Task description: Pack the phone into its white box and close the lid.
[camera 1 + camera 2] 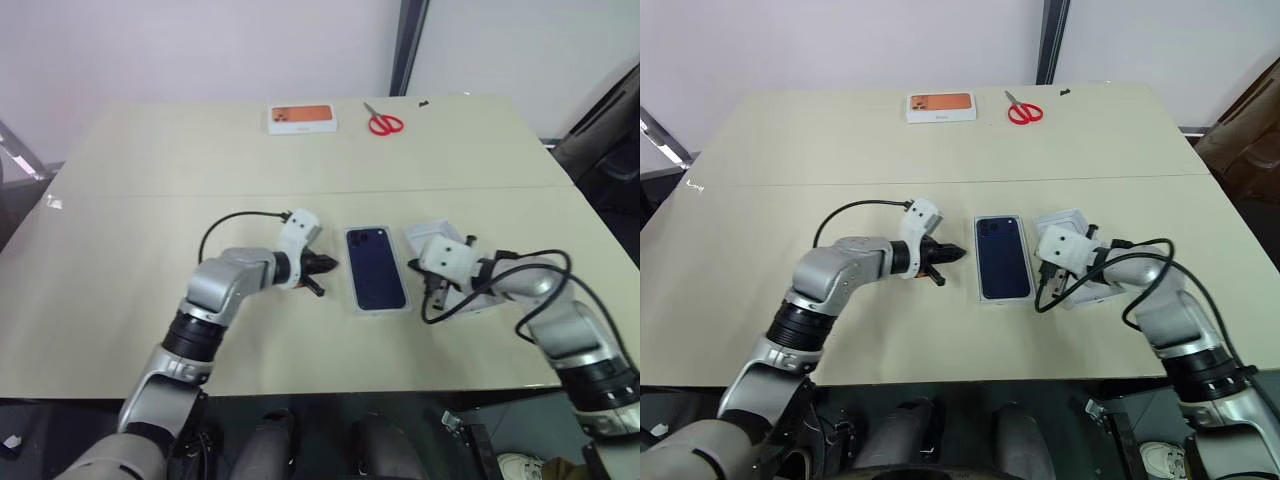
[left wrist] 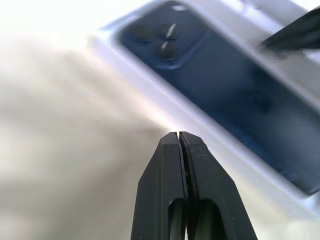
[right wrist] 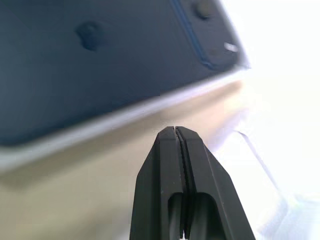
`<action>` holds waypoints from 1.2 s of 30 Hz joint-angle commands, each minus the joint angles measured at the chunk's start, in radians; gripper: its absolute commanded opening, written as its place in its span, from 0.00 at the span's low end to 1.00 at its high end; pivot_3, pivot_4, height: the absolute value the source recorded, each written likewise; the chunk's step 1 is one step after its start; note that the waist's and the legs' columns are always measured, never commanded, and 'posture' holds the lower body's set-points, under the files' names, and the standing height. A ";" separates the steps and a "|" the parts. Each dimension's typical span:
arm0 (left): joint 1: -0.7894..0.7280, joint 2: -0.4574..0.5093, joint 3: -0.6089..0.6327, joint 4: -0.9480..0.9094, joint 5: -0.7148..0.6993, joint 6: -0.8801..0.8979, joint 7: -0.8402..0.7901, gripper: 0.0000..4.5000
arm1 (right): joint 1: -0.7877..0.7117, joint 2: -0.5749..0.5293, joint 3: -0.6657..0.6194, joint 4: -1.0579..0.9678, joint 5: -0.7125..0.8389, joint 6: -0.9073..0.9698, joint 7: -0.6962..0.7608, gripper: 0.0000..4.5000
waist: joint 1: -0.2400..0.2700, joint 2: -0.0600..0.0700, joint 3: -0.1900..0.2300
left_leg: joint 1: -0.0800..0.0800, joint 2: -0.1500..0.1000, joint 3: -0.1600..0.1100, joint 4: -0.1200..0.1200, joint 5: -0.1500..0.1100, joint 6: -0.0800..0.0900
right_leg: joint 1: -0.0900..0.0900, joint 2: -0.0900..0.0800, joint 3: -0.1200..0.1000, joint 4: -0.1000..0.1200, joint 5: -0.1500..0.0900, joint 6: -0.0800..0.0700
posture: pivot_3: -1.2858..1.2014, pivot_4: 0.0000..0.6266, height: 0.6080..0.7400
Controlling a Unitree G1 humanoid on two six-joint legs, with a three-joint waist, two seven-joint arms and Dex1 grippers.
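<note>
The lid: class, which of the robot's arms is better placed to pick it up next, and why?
Probably the right. The lid lies beside the right gripper, while the left gripper sits across the boxed phone.

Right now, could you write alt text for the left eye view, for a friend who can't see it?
A dark navy phone lies camera side up in a shallow white box on a beige table, between two robot arms. The left claw is shut beside it, the right claw over a white lid. Far back lie red scissors and an orange-faced box.
</note>
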 commanded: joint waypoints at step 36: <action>0.267 0.278 0.233 -0.137 -0.132 -0.684 -0.582 0.89 | -0.116 0.077 -0.020 -0.336 0.366 1.134 -0.328 1.00 | -0.003 0.001 0.000 | -0.001 0.000 0.001 -0.002 -0.005 0.009 | -0.001 -0.002 0.000 -0.001 0.000 0.000 | 0.52 0.24 0.95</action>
